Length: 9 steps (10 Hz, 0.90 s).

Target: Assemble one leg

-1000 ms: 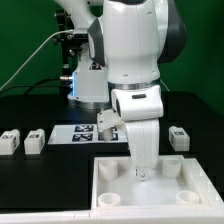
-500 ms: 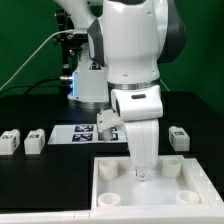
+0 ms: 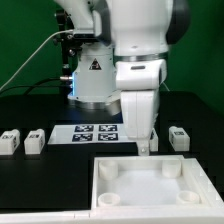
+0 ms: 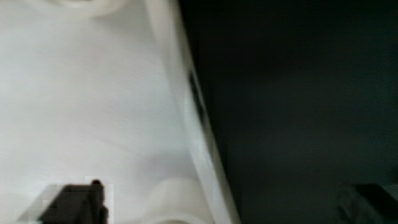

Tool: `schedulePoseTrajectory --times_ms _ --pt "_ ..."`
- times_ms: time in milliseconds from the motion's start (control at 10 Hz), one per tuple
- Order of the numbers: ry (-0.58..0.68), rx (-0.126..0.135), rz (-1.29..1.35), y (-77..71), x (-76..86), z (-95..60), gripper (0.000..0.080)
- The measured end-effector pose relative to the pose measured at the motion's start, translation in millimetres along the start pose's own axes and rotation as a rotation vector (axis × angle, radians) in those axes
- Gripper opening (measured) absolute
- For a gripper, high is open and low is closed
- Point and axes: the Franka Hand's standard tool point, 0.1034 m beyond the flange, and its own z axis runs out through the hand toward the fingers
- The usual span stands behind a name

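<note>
The white tray-like tabletop (image 3: 118, 160) lies at the front of the black table, with round sockets in its corners. My gripper (image 3: 147, 147) hangs just above its back rim, open and empty. In the wrist view the two dark fingers (image 4: 71, 203) stand wide apart with nothing between them, over the tabletop (image 4: 89, 100) and its rim. Two white legs (image 3: 10, 141) (image 3: 35, 139) with marker tags lie at the exterior view's left. In the exterior view a third leg (image 3: 179, 137) lies to the right of my gripper, apart from it.
The marker board (image 3: 92, 133) lies flat behind the tabletop, left of my gripper in the exterior view. The robot's base and a cable stand at the back. The black table (image 4: 302, 100) shows beside the tabletop's rim in the wrist view.
My gripper has risen out of the tabletop's inside and moved back and toward the exterior view's right, over the back rim. The legs and the tabletop have not moved.
</note>
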Motion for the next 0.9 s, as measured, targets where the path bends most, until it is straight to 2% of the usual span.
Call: schedulePoseTrajectory --times_ms 200,700,800,900 --pt "0.003 0.014 0.352 -16.0 23.0 -4.9 0.0649" --pt "0.01 0.04 0.779 -22.1 28.9 -4.2 0.0649" --pt "-0.01 0.051 0.943 -37.2 33.3 -0.8 0.0649" --pt "-0.059 0.074 0.986 -49.0 34.9 1.2 0.0649"
